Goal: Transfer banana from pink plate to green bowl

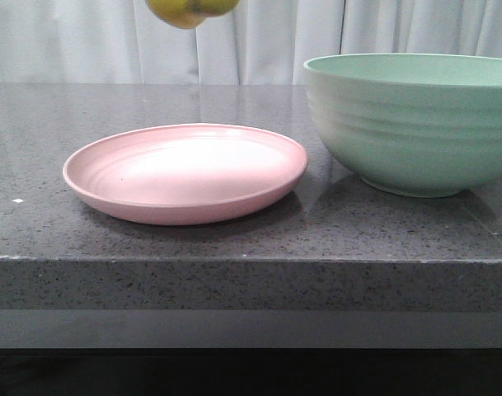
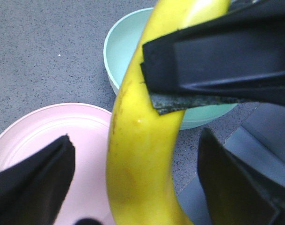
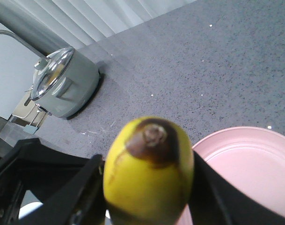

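Dark grey speckled stone bench (image 1: 234, 272) with a thick, square front edge and a faintly glossy top that reflects pale light. Behind its far edge hangs a white pleated curtain (image 1: 86, 41), closing the scene. In the right wrist view, a silver-grey lidded cooking pot (image 3: 62, 86) with a domed glass lid stands on the bench near the curtain.

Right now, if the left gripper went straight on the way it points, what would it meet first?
Probably the banana: held by the right gripper, it crosses straight ahead of the open left gripper. The plate lies beyond, though depth is unclear.
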`<control>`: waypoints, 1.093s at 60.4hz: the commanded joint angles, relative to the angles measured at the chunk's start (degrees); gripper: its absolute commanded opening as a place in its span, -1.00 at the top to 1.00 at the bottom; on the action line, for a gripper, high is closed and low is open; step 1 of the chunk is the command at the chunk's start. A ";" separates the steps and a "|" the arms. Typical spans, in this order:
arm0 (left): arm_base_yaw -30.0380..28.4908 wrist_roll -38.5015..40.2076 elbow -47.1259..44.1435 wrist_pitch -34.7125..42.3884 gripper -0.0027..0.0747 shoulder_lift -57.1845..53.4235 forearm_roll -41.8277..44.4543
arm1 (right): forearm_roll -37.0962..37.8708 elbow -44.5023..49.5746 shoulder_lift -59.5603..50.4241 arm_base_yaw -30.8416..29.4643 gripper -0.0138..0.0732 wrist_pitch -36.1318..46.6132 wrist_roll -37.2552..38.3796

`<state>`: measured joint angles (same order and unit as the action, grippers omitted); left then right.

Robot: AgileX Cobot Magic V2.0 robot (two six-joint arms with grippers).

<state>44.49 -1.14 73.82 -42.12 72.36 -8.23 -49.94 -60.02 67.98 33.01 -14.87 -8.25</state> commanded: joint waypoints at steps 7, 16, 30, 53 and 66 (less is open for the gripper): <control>0.33 0.49 2.10 3.97 -0.55 -1.53 -0.47 | 0.74 -2.89 -1.36 -1.72 0.58 4.09 -5.42; 0.33 0.49 2.10 3.97 -0.55 -1.53 -0.47 | 4.60 -6.82 -1.36 -8.85 0.58 1.38 -13.09; 0.33 0.49 2.10 3.97 -0.53 -1.53 -0.47 | 8.03 -11.44 1.92 -21.15 0.58 -4.81 -23.48; 0.33 0.49 2.10 4.08 -0.53 -1.53 -0.47 | 11.58 -11.44 14.06 -21.56 0.57 -10.83 -27.21; 0.33 0.49 2.10 4.08 -0.53 -1.53 -0.47 | 12.11 -11.44 16.36 -21.56 0.55 -13.40 -27.21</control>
<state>44.49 -1.14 73.82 -41.80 72.36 -8.23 -37.03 -69.44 85.95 11.65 -30.02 -34.87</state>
